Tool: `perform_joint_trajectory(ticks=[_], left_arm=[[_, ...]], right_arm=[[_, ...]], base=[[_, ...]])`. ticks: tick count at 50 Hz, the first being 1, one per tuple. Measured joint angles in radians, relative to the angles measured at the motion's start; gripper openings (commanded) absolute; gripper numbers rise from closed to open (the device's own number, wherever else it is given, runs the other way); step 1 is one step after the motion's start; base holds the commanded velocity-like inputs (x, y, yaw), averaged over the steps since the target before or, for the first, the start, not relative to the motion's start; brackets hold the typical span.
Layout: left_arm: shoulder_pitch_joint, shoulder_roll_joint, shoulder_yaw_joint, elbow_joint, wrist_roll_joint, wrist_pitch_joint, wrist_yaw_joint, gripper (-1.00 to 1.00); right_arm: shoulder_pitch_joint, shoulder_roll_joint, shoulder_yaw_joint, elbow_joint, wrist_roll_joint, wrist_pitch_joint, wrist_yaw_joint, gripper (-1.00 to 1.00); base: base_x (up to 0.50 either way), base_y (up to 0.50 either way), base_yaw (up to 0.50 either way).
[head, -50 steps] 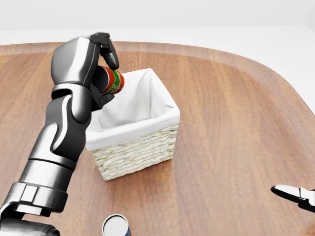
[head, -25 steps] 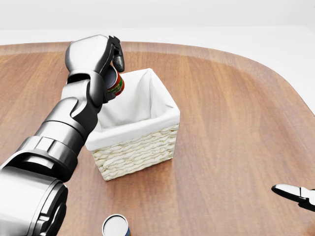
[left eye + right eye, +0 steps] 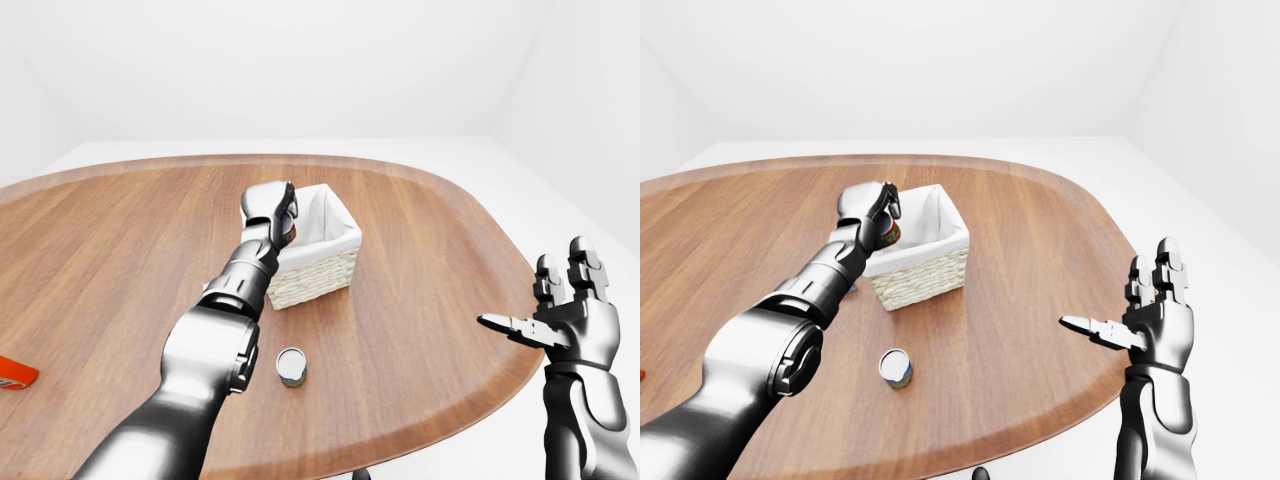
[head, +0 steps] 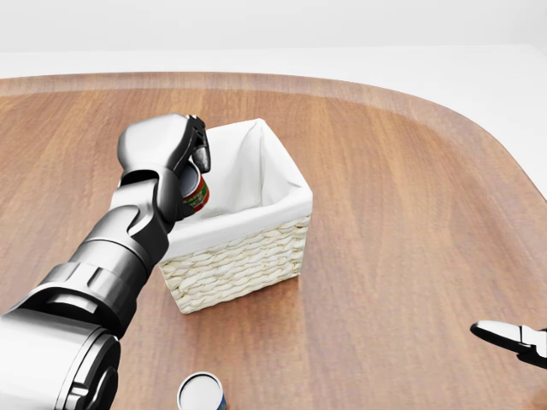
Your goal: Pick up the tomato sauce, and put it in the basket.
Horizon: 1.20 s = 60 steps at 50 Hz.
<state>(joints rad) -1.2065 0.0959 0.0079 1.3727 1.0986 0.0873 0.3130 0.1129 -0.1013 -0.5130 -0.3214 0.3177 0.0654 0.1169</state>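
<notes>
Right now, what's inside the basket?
The basket shows only its white cloth lining. The left robot hand holds the tomato sauce over its left rim, covering that corner.

My grey metal left hand (image 4: 162, 158) covers most of the red-labelled tomato sauce can (image 4: 195, 191), leaving only a sliver. The head view's bottom edge cuts the small white-topped tin (image 4: 201, 394); its right edge crops my right hand (image 4: 513, 337). A red object (image 3: 14, 373) is clipped, unidentifiable.
</notes>
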Motion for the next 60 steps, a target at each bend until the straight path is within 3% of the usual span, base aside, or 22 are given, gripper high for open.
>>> perform_joint_trajectory(ticks=[11,12,13,26,60], left_arm=[[0.002,0.004,0.006,0.005,0.006,0.000,0.011,-1.00],[0.002,0.004,0.006,0.005,0.007,0.000,0.012,0.46],[0.001,0.004,0.006,0.006,0.006,0.000,0.017,1.00],[-0.014,0.008,0.006,0.006,0.003,0.000,0.059,1.00],[-0.028,0.019,0.002,0.007,0.024,0.000,0.077,1.00]], right_arm=[[-0.001,0.001,0.002,0.001,-0.002,0.000,0.000,1.00],[-0.001,0.001,0.002,0.001,-0.002,0.000,0.001,1.00],[-0.001,0.001,0.002,0.001,-0.002,0.000,0.001,1.00],[-0.002,0.000,0.003,0.001,-0.001,0.000,0.001,1.00],[-0.006,-0.001,0.010,0.009,-0.004,-0.004,-0.001,1.00]], base=[[0.00,0.00,0.00],[0.00,0.00,0.00],[0.00,0.00,0.00],[0.00,0.00,0.00],[0.00,0.00,0.00]])
